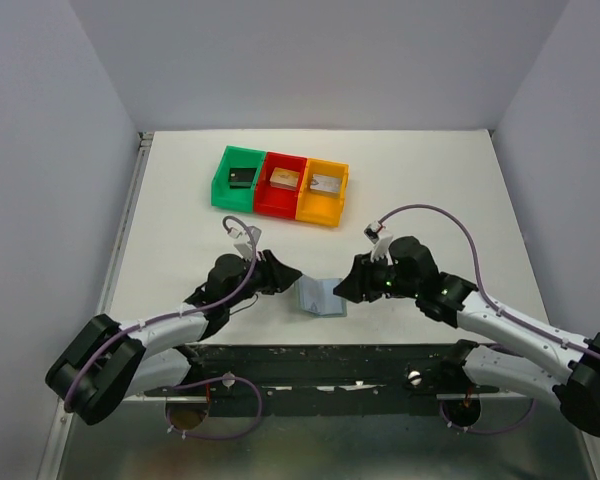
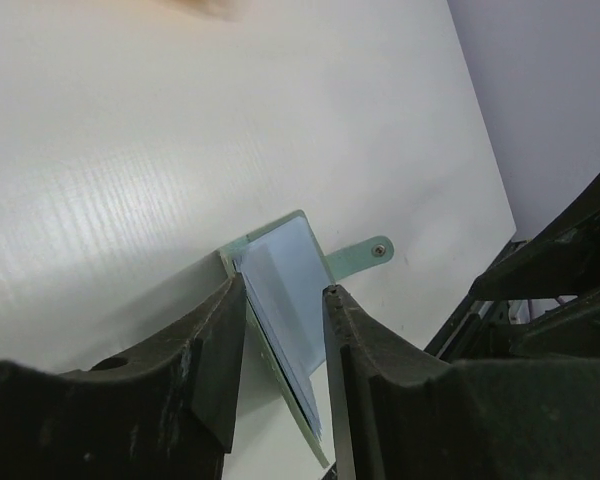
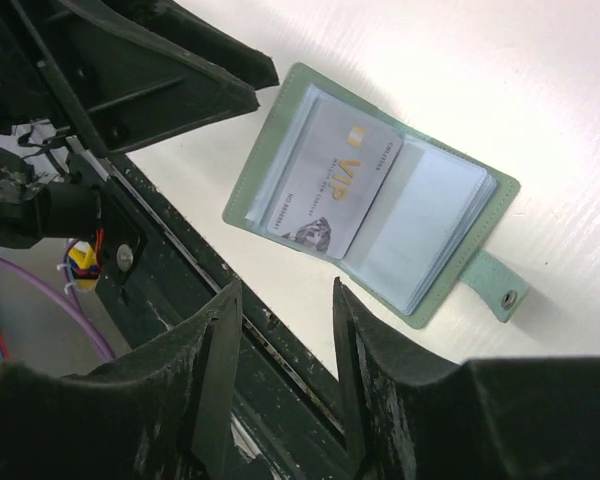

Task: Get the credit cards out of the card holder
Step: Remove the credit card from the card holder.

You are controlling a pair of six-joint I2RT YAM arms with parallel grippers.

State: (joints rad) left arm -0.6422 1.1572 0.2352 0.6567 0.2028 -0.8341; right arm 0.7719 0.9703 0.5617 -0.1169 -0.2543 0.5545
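From above, the card holder (image 1: 320,297) lies open on the table (image 1: 450,190), between the left gripper (image 1: 294,279) and the right gripper (image 1: 342,290). It is too small there to show any card. The right wrist view shows a silvery credit card (image 3: 340,185) tucked in one pocket, and the right jaws spread with nothing in them. The left wrist view shows the left jaws apart too, with one edge of the holder just beyond them and its tab (image 2: 365,254) sticking out.

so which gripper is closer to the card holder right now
Left. The left gripper is just off an edge of the card holder, jaws open. The right gripper sits open just short of the other side.
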